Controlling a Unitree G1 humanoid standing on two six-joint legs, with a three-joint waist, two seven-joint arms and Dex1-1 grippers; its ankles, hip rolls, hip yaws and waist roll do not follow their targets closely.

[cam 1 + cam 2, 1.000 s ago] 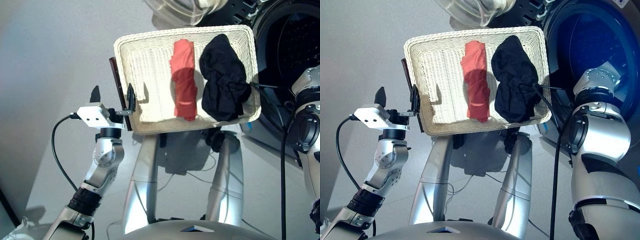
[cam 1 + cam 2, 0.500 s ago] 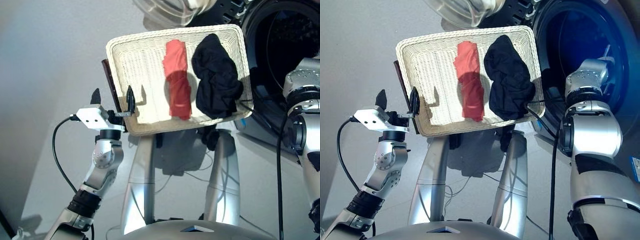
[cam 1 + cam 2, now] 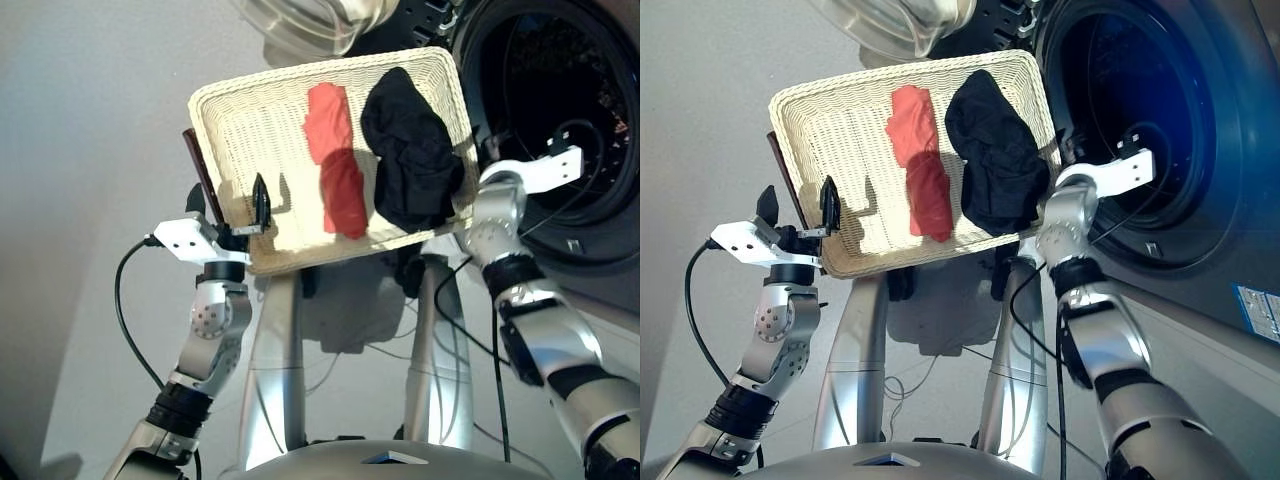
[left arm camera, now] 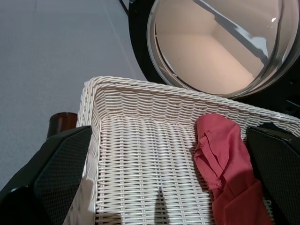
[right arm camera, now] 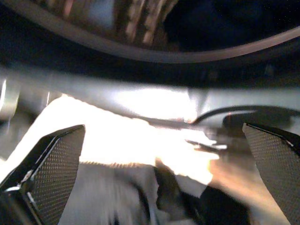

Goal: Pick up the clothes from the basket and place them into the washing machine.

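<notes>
At the basket's left rim, my left gripper stands with its two fingers spread apart, one outside the wicker wall and one over the bare weave inside, holding nothing. My right gripper also has its fingers wide apart and empty, its arm reaching up past the basket's right edge to the lower rim of the washing machine's open porthole. Inside the basket a red-orange garment lies along the middle and a crumpled black garment sits just beside it on the machine side, while the glass door hangs open behind the basket's far rim.
</notes>
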